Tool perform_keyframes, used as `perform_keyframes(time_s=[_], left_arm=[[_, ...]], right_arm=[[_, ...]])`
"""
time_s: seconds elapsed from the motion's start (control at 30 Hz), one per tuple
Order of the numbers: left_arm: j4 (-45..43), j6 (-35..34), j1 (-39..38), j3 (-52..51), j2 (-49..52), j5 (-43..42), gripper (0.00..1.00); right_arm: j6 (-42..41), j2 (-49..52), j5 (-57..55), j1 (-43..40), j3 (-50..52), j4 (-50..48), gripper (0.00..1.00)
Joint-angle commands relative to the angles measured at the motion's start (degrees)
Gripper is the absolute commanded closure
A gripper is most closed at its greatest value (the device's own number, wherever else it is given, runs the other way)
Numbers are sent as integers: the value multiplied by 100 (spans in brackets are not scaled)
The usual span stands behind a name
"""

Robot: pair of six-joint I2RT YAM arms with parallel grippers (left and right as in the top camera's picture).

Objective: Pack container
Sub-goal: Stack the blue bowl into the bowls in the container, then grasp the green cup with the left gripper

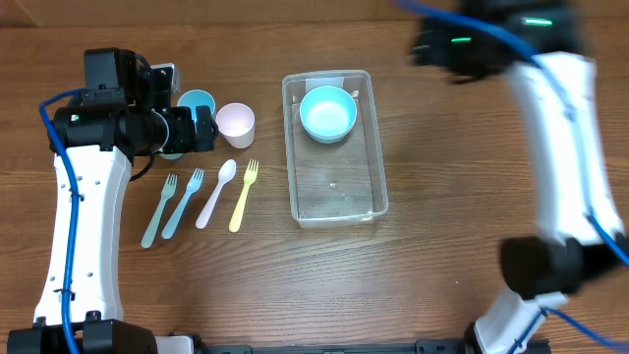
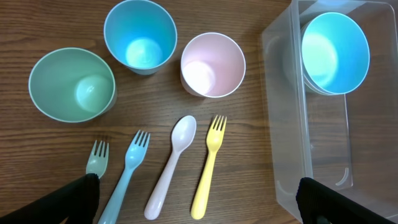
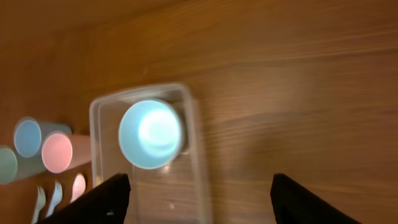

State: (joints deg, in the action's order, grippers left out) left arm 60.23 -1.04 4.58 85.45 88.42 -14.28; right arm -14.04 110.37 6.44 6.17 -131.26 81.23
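The clear container [image 1: 339, 187] lies mid-table with a light blue bowl [image 1: 327, 112] in its far end. My left gripper [image 1: 204, 129] hovers open over the cups to the container's left. In the left wrist view its black fingertips [image 2: 78, 199] stand wide apart with the cups and utensils below the left gripper [image 2: 199, 202], and the container [image 2: 278, 118] and bowl [image 2: 334, 53] are at the right. My right gripper [image 1: 430, 44], blurred, is high beyond the container's far right corner. The right gripper [image 3: 199, 202] is open and empty above the bare table.
Left of the container stand a blue cup [image 2: 139, 36], a pink cup [image 2: 212, 64] and a green cup [image 2: 73, 84]. Below them lie a green fork [image 2: 96, 160], a blue fork [image 2: 127, 171], a pink spoon [image 2: 171, 168] and a yellow fork [image 2: 208, 165].
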Motion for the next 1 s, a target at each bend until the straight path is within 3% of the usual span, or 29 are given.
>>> perform_keyframes(time_s=[0.0,0.07,0.13,0.27,0.4,0.43,0.47,0.73,0.77,0.83,0.97], left_arm=[[-7,129,-9,133,17,-15,0],[-39,122,-9,133,17,-17,0],[-299,-9,-11,133,17,-66,0],[-310,-859,-11,133,17,-72,0],[-210,-1082,-2,133,17,61,0],[-107,-2070,107,142,17,988,0],[-63,-2452,319,170,17,1425,0],[-17,-2470,1720,184,529,450,0],[24,-2465,1847,192,750,367,5],[131,-2352,1904,289,1189,374,9],[282,-2159,1755,640,1971,713,7]], right_arm=[[-367,-334,-166,-1045,-122,450,24],[-647,-321,-166,-1596,-101,649,16],[-868,-315,-166,-2111,-37,723,0],[-874,-315,-162,-2715,-17,761,0],[-872,-315,-166,-2848,-17,761,0],[-872,-315,-166,-2846,-17,758,0],[-872,-315,-166,-2841,-17,761,0],[-872,-315,-166,-2844,-17,761,0],[-872,-315,-166,-2844,-17,761,0],[-872,-315,-166,-2844,-17,761,0],[-872,-315,-166,-2844,-17,761,0]])
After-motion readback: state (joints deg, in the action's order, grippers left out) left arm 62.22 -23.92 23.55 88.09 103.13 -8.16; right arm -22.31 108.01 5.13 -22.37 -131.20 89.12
